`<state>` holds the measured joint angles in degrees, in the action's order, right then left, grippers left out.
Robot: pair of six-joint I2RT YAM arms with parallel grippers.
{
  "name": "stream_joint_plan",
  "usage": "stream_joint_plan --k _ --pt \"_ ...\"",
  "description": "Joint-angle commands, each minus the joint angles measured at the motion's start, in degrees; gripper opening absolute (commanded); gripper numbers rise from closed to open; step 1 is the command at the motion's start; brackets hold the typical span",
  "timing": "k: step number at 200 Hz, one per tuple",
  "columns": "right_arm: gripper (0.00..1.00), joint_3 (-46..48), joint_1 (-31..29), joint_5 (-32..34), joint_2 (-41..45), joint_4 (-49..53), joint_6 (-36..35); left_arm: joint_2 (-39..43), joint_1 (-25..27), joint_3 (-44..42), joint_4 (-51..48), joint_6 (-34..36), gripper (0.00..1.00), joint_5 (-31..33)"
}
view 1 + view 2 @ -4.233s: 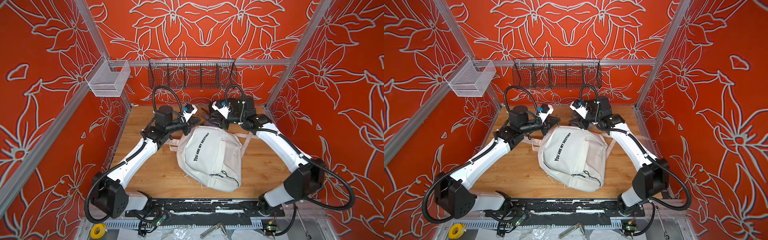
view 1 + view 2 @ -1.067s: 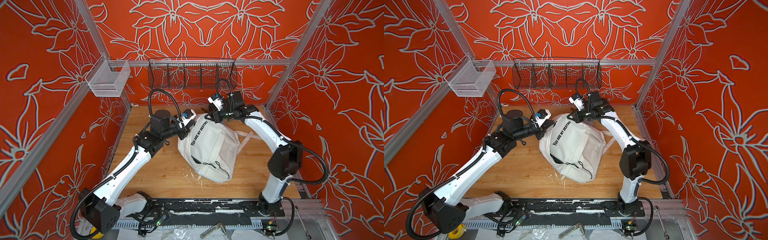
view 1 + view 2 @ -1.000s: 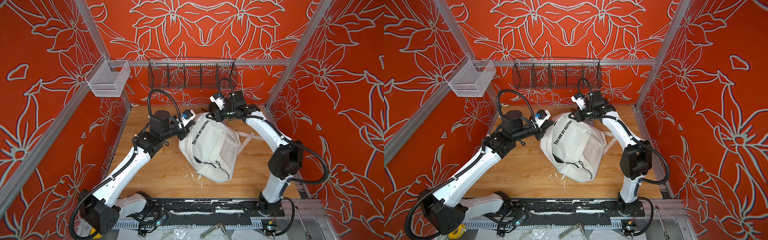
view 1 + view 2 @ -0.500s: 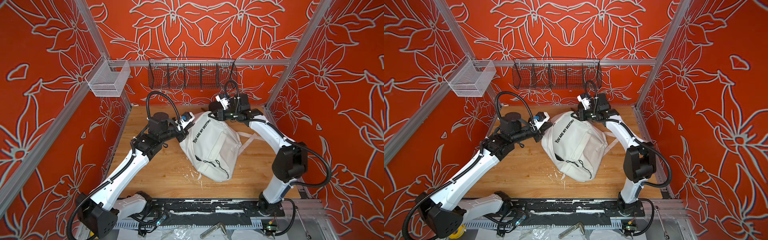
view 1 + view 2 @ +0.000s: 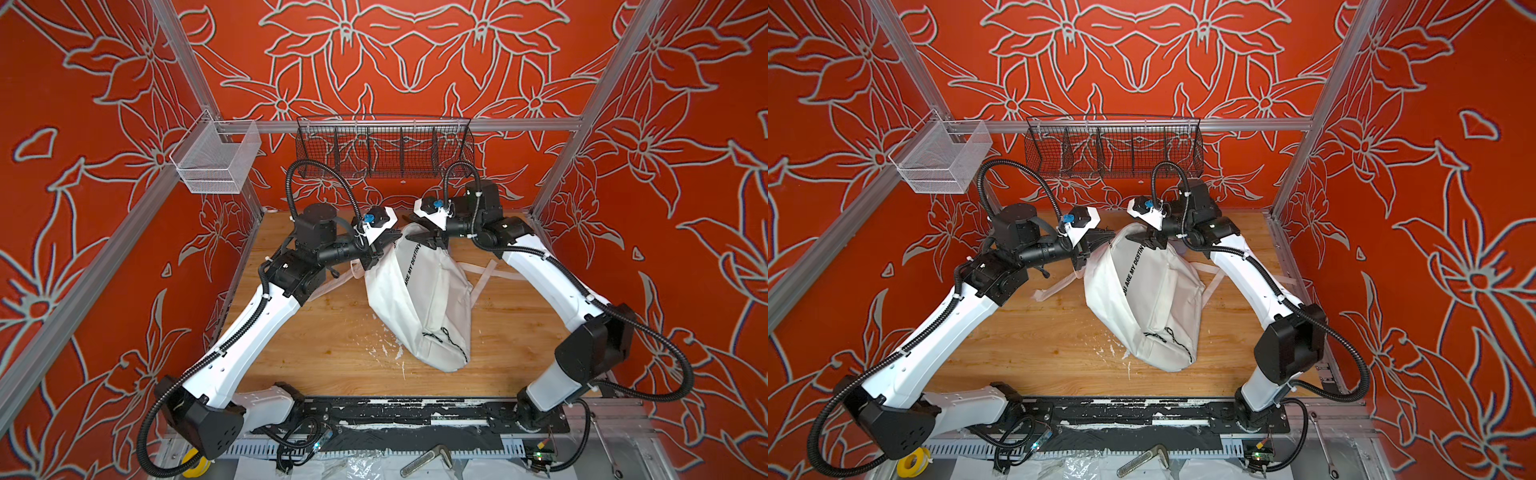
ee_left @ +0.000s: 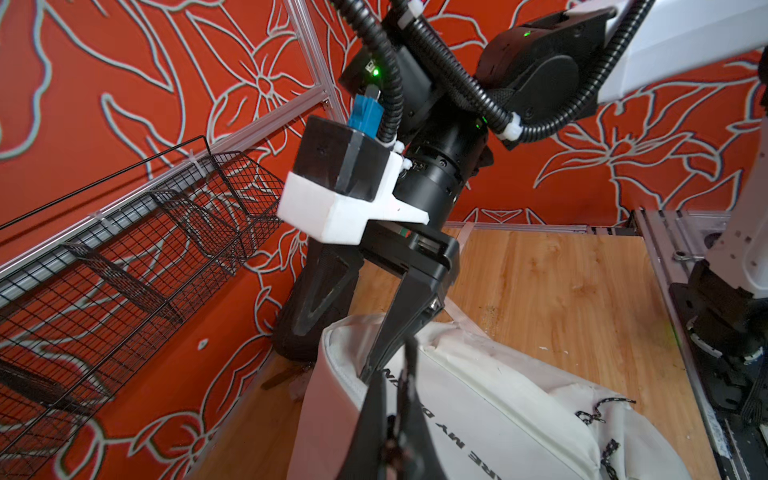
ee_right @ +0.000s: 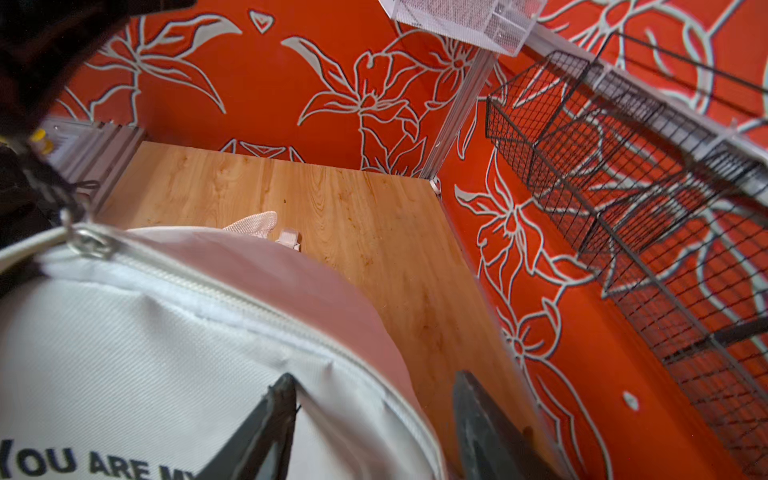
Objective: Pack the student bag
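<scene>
The student bag [image 5: 419, 303], white with black lettering, stands half raised on the wooden table in both top views [image 5: 1142, 299], its bottom resting on the wood. My left gripper [image 5: 386, 243] is shut on the bag's top by the zip, and its dark fingers [image 6: 390, 415] pinch there in the left wrist view. My right gripper [image 5: 415, 240] is open just above the same top edge. In the right wrist view the right gripper [image 7: 374, 386] has one finger over the bag's printed face [image 7: 124, 353] and the other beyond the edge.
A black wire basket [image 5: 384, 145] and a small white mesh basket [image 5: 216, 162] hang on the back rail. The bag's long straps [image 5: 490, 270] trail over the table on both sides. White flakes [image 5: 386, 345] lie near the bag. A wrench [image 5: 424, 457] lies beyond the front edge.
My right gripper has opened and let go of the bag's top, and it has stayed close by. The left gripper stays shut, and the bag now hangs narrower from it.
</scene>
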<state>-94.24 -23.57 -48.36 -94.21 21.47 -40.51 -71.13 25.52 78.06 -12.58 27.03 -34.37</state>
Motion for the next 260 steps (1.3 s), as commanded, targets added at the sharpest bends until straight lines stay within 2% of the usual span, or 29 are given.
stream_joint_plan --k 1,43,105,116,124,141,150,164,185,203,214,231,250,260 --pt "0.64 -3.8 -0.4 -6.9 -2.2 4.7 -10.7 0.1 0.2 2.9 2.7 0.9 0.0 -4.0" --pt "0.62 -21.8 -0.6 -14.7 -11.6 25.7 -20.3 -2.1 0.2 6.4 0.1 2.8 0.0 -5.0" --pt "0.59 -40.7 -2.6 -14.9 -21.4 48.1 -29.8 -5.9 0.1 11.4 -3.1 5.1 0.0 -8.9" --pt "0.55 -41.6 -2.7 -15.6 -22.2 48.5 -29.4 -6.5 0.1 12.1 -3.5 5.1 0.0 -9.6" --pt "0.49 -41.3 -2.8 -16.0 -22.3 47.4 -28.4 -6.9 0.1 12.5 -3.7 5.1 0.0 -10.3" --pt "0.36 -40.5 -2.8 -15.7 -22.2 43.3 -23.8 -7.4 0.1 12.6 -3.6 4.8 0.0 -10.5" --pt "0.23 -40.3 -2.7 -14.9 -22.0 40.6 -19.4 -7.3 0.1 12.3 -3.3 4.7 0.0 -9.8" --pt "0.0 -40.1 -2.4 -13.2 -21.6 32.8 -8.0 -7.0 -0.1 12.3 -3.2 4.9 0.0 -8.5" --pt "0.0 -41.5 -1.8 -8.1 -21.4 22.2 13.5 -6.3 -0.2 12.2 -3.5 6.3 0.0 -5.9" --pt "0.0 -47.6 -0.1 -7.2 -23.6 19.9 28.7 -5.0 -0.2 11.0 -3.6 8.2 0.0 -1.9" --pt "0.0 -52.1 1.2 -9.1 -25.4 20.4 34.6 -3.9 -0.2 9.6 -3.4 9.5 0.0 1.2" --pt "0.0 -55.8 3.3 -8.0 -26.8 19.9 42.1 -1.8 -0.2 7.0 -2.9 11.1 0.0 5.7" --pt "0.0 -53.1 5.7 -9.2 -25.9 14.0 51.0 1.0 -0.2 3.2 -2.1 12.4 0.0 9.2" --pt "0.0 -50.7 6.4 -9.6 -25.0 11.0 53.5 2.3 -0.2 1.5 -2.0 12.9 0.0 11.0"
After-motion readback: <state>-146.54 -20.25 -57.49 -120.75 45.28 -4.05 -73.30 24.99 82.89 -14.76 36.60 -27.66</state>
